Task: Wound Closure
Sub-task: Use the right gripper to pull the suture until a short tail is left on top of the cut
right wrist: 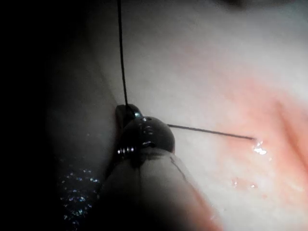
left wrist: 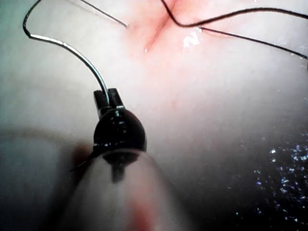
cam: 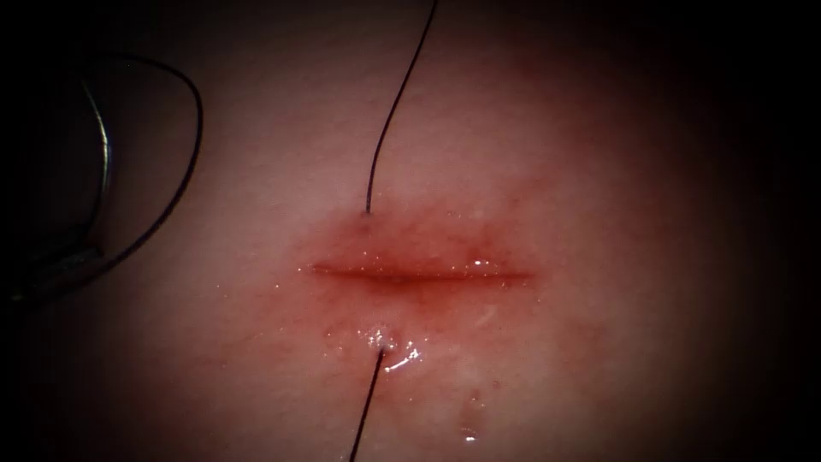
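The needle (cam: 104,145) lies clear of the tissue (cam: 599,171), well away to the left of the cut (cam: 419,275), and it is grasped by the left gripper (left wrist: 107,98), whose jaws are clenched on it near one end of its curve. From those jaws the needle's long arc rises up and away, bending over towards its far end, where the thread (cam: 184,162) joins it and loops back round. The cut runs crosswise in the endoscope view, so it lies well off to the right of the left gripper, with the needle's curve standing roughly square to the cut's line.

The thread already passes through the tissue: one strand enters just above the cut at (cam: 369,211) and another leaves just below it, where red fluid (cam: 393,351) glistens. In the right wrist view the right gripper (right wrist: 126,111) is clenched on a strand of thread (right wrist: 121,57), which runs straight away from its jaws, while a second strand stretches sideways from near the gripper to the wet spot beside the cut.

Of the two, the left gripper is the one carrying the needle
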Available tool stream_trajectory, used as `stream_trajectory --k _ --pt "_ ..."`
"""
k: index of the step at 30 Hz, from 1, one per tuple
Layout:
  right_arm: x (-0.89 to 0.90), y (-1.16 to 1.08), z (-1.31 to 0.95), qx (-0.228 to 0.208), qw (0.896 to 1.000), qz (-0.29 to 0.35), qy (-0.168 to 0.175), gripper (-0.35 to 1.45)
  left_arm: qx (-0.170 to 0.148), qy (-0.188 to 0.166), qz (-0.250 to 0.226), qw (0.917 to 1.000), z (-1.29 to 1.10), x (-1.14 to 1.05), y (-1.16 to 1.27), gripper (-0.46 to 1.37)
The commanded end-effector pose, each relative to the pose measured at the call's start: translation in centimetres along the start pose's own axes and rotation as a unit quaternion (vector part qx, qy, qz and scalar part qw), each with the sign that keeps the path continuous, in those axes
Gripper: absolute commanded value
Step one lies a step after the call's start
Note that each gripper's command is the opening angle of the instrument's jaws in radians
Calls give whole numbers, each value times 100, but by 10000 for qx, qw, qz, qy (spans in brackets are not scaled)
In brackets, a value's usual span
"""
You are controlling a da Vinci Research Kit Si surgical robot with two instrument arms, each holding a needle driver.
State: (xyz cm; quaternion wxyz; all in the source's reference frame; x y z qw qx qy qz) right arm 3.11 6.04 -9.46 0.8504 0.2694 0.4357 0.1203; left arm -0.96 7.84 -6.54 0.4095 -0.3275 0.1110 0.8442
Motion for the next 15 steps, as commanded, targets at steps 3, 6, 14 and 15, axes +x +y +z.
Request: stream_trajectory --k 3,6,14,15 --pt "0 1 0 -4 10000 10 1 -35 -26 -2 -1 10000 0 0 0 -35" --pt "0 2 0 -5 10000 10 -14 -35 -26 -2 -2 10000 0 0 0 -35" --pt "2 2 0 -5 10000 23 4 -35 -20 -4 25 10000 0 0 1 -35" --pt "3 2 0 -43 10000 30 63 -35 -18 -5 25 10000 -1 0 1 -35"
